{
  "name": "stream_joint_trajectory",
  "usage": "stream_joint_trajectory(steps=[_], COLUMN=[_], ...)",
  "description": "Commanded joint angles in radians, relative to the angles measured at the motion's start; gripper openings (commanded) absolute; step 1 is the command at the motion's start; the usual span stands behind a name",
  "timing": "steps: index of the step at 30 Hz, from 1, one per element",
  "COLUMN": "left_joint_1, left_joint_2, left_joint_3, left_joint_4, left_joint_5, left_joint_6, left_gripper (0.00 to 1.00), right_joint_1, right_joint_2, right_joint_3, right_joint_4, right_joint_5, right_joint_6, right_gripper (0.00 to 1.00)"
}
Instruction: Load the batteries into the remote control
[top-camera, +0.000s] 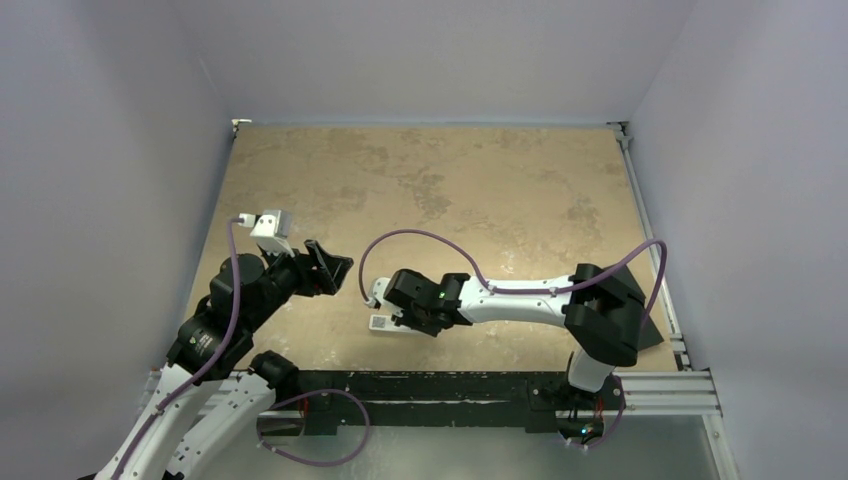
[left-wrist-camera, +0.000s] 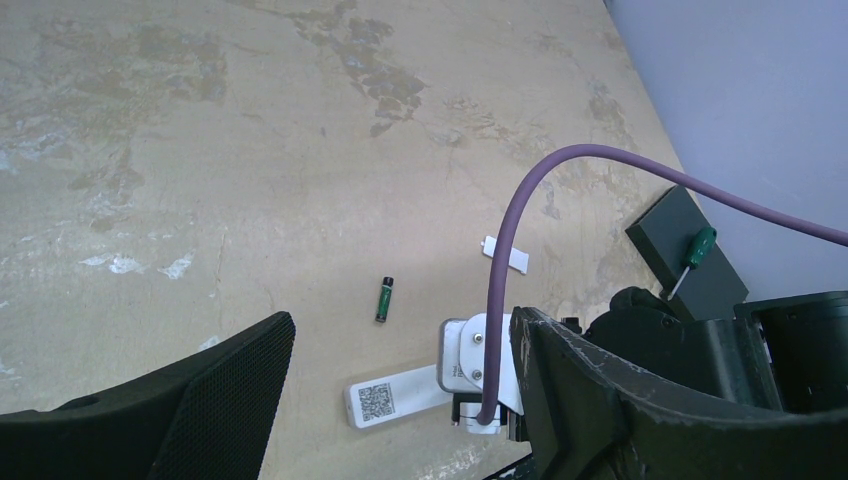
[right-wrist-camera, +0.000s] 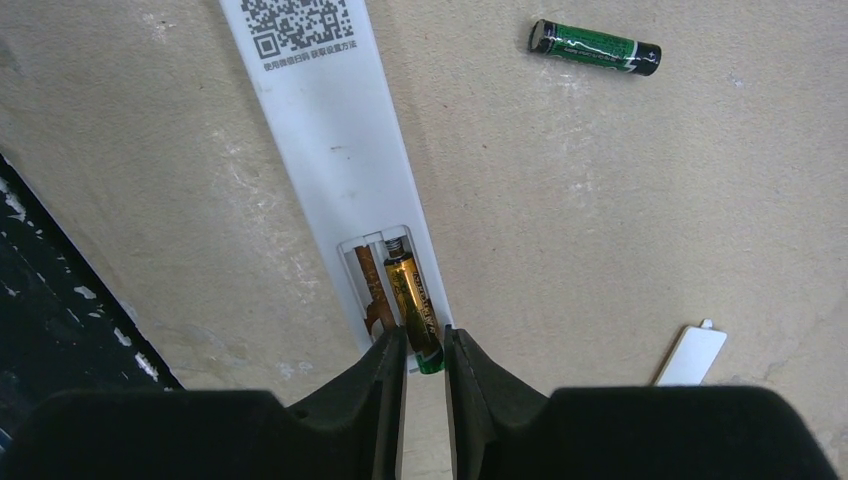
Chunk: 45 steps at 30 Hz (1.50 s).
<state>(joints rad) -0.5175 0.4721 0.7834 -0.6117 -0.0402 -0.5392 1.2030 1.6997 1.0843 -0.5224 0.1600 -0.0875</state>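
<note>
The remote control (right-wrist-camera: 330, 130) lies back up on the table, with a QR label at one end and its battery recess open. A gold battery (right-wrist-camera: 410, 300) sits in the recess's right slot. The left slot shows brown metal and holds nothing. My right gripper (right-wrist-camera: 424, 345) stands over the recess end, its tips narrowly apart on either side of that battery's green end. A second, dark green battery (right-wrist-camera: 595, 47) lies loose on the table beyond the remote (left-wrist-camera: 400, 395). My left gripper (left-wrist-camera: 402, 320) hovers wide open and holds nothing.
A small white battery cover (right-wrist-camera: 692, 355) lies on the table near the remote. At the right edge sits a black flat pad (left-wrist-camera: 685, 250) with a green-handled screwdriver (left-wrist-camera: 695, 255) on it. My right arm's purple cable (left-wrist-camera: 520, 220) arcs over the remote.
</note>
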Motion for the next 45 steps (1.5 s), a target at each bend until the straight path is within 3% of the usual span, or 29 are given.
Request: stream_joint_trajectory(steps=[1,23,45], left_joint_1=[0.004,0.008,0.008], left_joint_2=[-0.001,0.008,0.035], left_joint_3=[-0.003,-0.003,-0.015], left_joint_4=[0.029,0.032,0.016], left_joint_5=[0.002,0.007,0.015], left_joint_6=[-0.008,-0.007,-0.076], left_gripper=[0.79,0.79,0.80], right_joint_1=[-0.005,-0.006,-0.006], right_joint_2=[-0.019,-0.038,-0.336], right_joint_3=[0.029,0.054,-0.121], right_joint_4=[0.021,0.025,0.071], right_joint_5=[0.022,0.015,0.172], right_joint_6=[0.007,0.041,0.389], right_gripper=[0.28,0.31,0.39])
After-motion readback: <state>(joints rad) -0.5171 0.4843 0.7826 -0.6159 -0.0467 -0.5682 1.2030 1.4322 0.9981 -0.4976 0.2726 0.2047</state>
